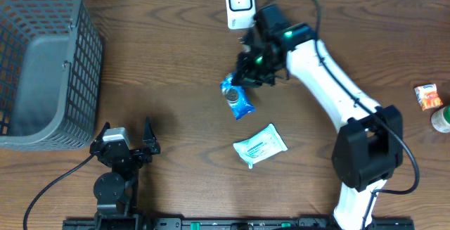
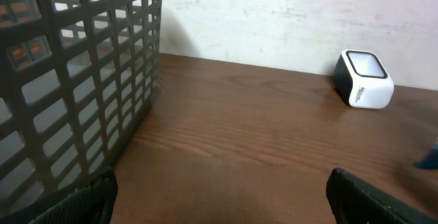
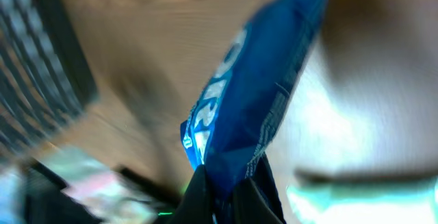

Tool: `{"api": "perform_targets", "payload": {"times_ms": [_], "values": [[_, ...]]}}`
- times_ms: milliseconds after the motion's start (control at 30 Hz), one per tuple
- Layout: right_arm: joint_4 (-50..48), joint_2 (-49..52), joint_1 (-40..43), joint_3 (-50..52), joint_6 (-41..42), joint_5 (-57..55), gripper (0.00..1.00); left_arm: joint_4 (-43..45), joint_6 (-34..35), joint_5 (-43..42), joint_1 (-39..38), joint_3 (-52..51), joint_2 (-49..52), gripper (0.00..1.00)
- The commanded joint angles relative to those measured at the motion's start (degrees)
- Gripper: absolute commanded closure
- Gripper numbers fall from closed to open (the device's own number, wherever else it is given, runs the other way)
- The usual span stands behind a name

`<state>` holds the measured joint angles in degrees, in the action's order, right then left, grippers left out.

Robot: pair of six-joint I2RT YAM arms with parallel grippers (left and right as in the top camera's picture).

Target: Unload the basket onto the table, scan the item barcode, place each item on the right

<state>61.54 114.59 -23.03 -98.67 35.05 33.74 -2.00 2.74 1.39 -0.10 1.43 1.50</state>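
A blue snack packet (image 1: 236,98) hangs just above the table, pinched at its top edge by my right gripper (image 1: 247,77), which is shut on it. The white barcode scanner (image 1: 239,3) stands at the far edge of the table, just behind that gripper. In the right wrist view the blue packet (image 3: 260,87) rises from between the black fingers of the right gripper (image 3: 233,198), and the picture is motion-blurred. My left gripper (image 1: 127,127) rests at the near left, open and empty. In its own view the left gripper (image 2: 222,207) faces the scanner (image 2: 365,79) across bare wood.
A grey mesh basket (image 1: 42,61) fills the far left corner and shows close by in the left wrist view as the basket (image 2: 68,80). A white wipes packet (image 1: 260,144) lies in the middle. A small orange carton (image 1: 427,95) and a round container (image 1: 443,119) sit at the right edge.
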Motion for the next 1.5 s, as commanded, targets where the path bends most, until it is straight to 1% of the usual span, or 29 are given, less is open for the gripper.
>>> {"api": "perform_targets", "payload": {"times_ms": [0,67,200,300,433,600,700,1133,1233,1333,1467], "values": [[5.6,-0.6,1.4,0.2,25.2,6.8,0.98,-2.1,-0.5,0.3,0.2,-1.2,-0.2,0.02],[8.9,-0.6,2.1,0.2,33.6,7.6,0.98,-2.1,-0.5,0.3,0.2,-1.2,-0.2,0.02],[10.3,-0.6,3.0,0.2,41.4,16.3,0.99,-2.1,-0.5,0.3,0.2,-1.2,-0.2,0.02],[10.1,-0.6,3.0,0.2,51.0,21.4,0.98,-2.1,-0.5,0.3,0.2,-1.2,-0.2,0.02],[9.7,-0.6,3.6,0.2,62.7,21.7,0.98,-2.1,-0.5,0.3,0.2,-1.2,-0.2,0.02],[6.2,-0.6,5.0,0.2,71.3,21.9,0.99,-2.1,-0.5,0.3,0.2,-1.2,-0.2,0.02],[5.0,-0.6,5.8,0.2,73.6,22.0,0.99,-2.1,-0.5,0.3,0.2,-1.2,-0.2,0.02],[4.7,-0.6,7.1,0.2,73.6,26.8,0.98,-2.1,-0.5,0.3,0.2,-1.2,-0.2,0.02],[4.7,-0.6,7.2,0.2,76.9,26.8,0.99,-2.1,-0.5,0.3,0.2,-1.2,-0.2,0.02],[3.4,-0.5,8.0,0.2,82.3,28.8,0.99,-2.1,-0.5,0.3,0.2,-1.2,-0.2,0.02],[4.1,-0.3,10.0,0.2,82.3,28.7,0.99,-2.1,-0.5,0.3,0.2,-1.2,-0.2,0.02]]}}
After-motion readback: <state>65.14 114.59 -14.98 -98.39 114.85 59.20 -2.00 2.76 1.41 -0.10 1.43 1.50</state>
